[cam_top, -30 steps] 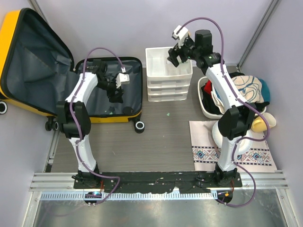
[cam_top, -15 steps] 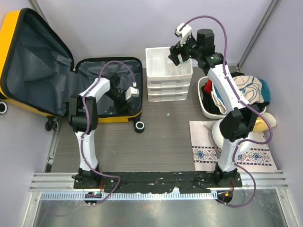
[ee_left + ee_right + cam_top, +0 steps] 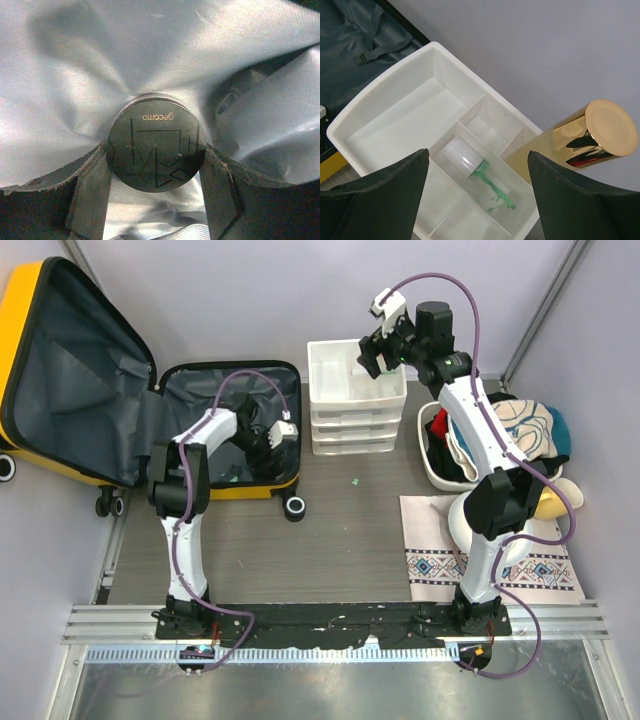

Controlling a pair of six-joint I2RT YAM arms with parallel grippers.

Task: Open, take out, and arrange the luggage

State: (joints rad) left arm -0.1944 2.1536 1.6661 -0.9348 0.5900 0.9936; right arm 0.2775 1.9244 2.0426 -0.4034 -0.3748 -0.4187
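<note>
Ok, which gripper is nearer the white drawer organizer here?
Right. The right gripper hovers open over the top tray of the drawer organizer. The left gripper is off to its left, inside the luggage, shut on a round black lid.

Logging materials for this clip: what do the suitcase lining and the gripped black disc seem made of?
Suitcase lining: likely synthetic grey fabric, faint sheen; puckers into soft folds. Black disc: hard plastic or coated metal; smooth face, printed lettering and lines.

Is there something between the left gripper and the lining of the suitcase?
Yes: the left gripper grips a round black object, with the grey lining bunched right behind it. Nothing else shows.
</note>
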